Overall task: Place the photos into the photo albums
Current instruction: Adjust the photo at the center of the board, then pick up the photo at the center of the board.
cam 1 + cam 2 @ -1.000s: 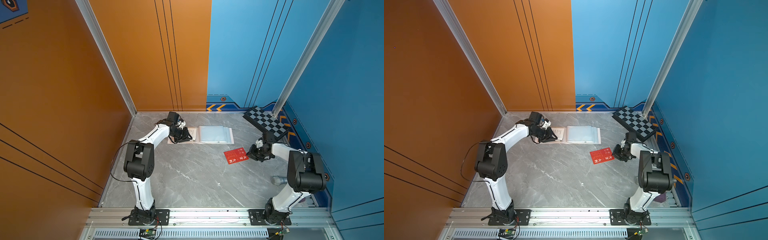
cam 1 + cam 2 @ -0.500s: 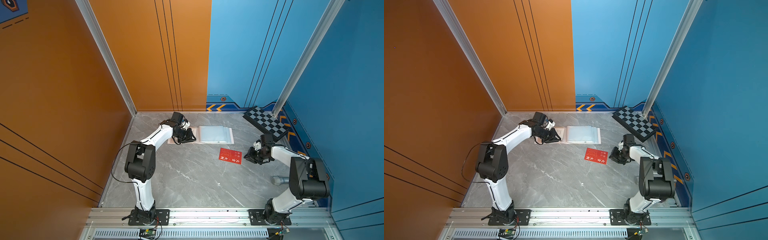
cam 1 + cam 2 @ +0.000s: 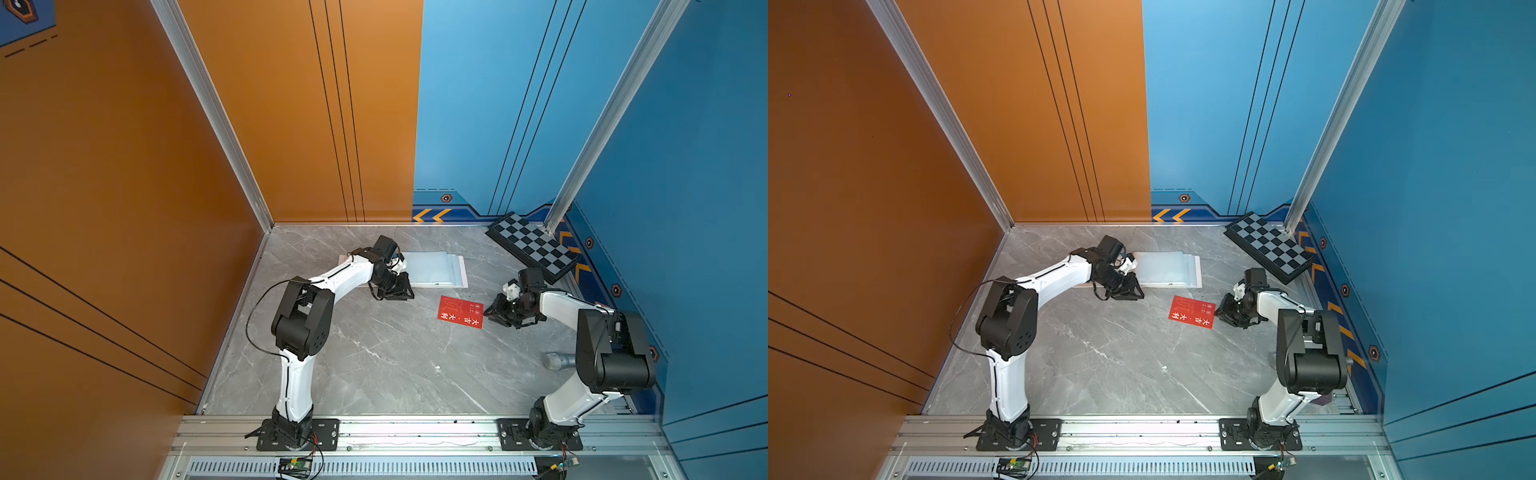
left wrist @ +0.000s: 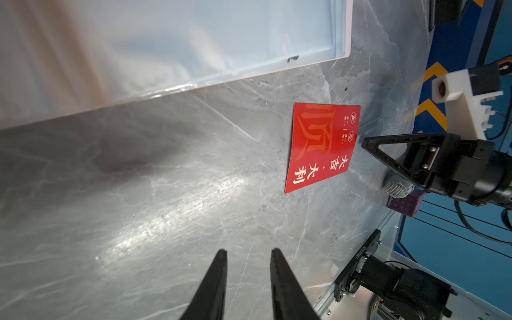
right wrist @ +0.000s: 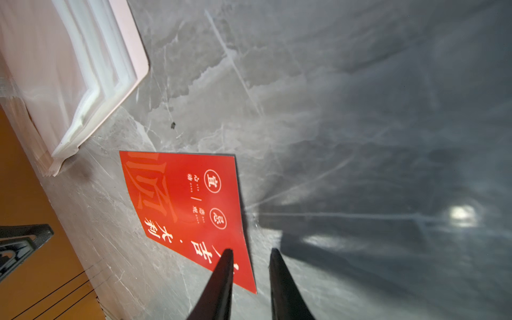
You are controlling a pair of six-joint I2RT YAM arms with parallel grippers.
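The photo album (image 3: 432, 270) (image 3: 1167, 270) lies open at the back of the table, its clear bluish sleeve pages up, and my left arm hides its left half. One red photo (image 3: 460, 312) (image 3: 1192, 312) with white Chinese text lies flat in front of the album's right corner. My left gripper (image 3: 404, 292) (image 4: 249, 250) is open and empty over bare table just in front of the album (image 4: 194, 41). At the photo's right edge my right gripper (image 3: 489, 311) (image 5: 250, 250) is low with its jaws slightly apart. One fingertip is over the photo's (image 5: 185, 205) corner.
A black-and-grey checkered board (image 3: 534, 249) (image 3: 1268, 247) leans in the back right corner. A microphone (image 3: 557, 360) (image 4: 399, 185) and a purple block (image 4: 406, 203) sit by the right arm's base. Walls close in on three sides, and a metal rail (image 3: 415, 432) runs along the front.
My right gripper slid the red photo left and turned it, then its jaws parted a little. My left gripper came off the album toward the front right and opened slightly.
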